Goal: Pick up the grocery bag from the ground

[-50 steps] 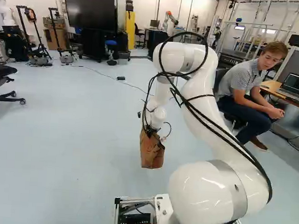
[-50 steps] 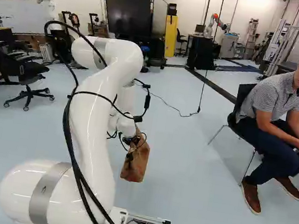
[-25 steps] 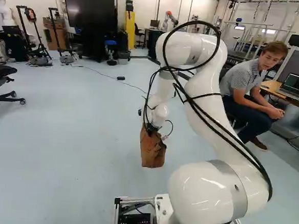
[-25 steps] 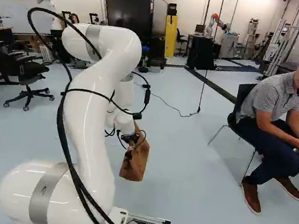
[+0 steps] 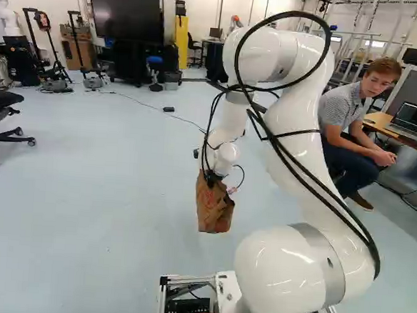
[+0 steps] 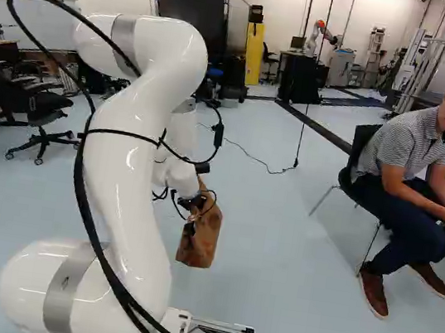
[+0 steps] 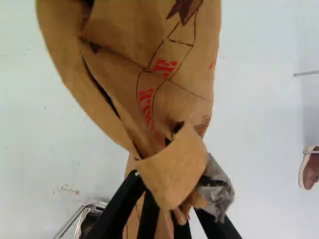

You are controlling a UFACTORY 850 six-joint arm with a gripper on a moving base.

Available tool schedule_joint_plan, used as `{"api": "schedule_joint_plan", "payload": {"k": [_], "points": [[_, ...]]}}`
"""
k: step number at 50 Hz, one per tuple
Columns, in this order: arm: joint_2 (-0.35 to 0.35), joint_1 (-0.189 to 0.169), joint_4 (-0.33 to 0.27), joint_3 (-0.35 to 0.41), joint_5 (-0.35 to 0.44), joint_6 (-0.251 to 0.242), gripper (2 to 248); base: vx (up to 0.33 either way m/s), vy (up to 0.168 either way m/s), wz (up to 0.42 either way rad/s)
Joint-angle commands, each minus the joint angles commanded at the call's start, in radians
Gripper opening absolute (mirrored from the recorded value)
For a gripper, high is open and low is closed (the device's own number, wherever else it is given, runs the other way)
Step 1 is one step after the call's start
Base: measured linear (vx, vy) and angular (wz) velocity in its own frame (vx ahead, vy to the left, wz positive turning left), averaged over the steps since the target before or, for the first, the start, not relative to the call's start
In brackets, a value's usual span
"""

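Ahead of the base, white arm [image 5: 288, 140] bent over; its gripper [image 6: 191, 204] pinches the crumpled top of the brown paper grocery bag [image 5: 213, 205]. Bag hangs below, over pale floor [image 5: 112, 207]. Farther: black office chair [image 6: 43, 119] at left of right base view. Well back: large dark screen [image 5: 127, 11], tall yellow unit [image 6: 253, 54] beside it.

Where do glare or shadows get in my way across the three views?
Left and right base views: glossy highlights on the white arm; wrist view: pale, washed-out floor, dark shadow inside folds of the bag.
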Motion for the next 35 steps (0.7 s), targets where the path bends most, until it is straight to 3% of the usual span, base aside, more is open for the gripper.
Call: {"api": "schedule_joint_plan", "payload": {"k": [35], "points": [[0.173, 0.004, 0.0, 0.128, 0.0, 0.0, 19, 0.0, 0.0, 0.0]]}}
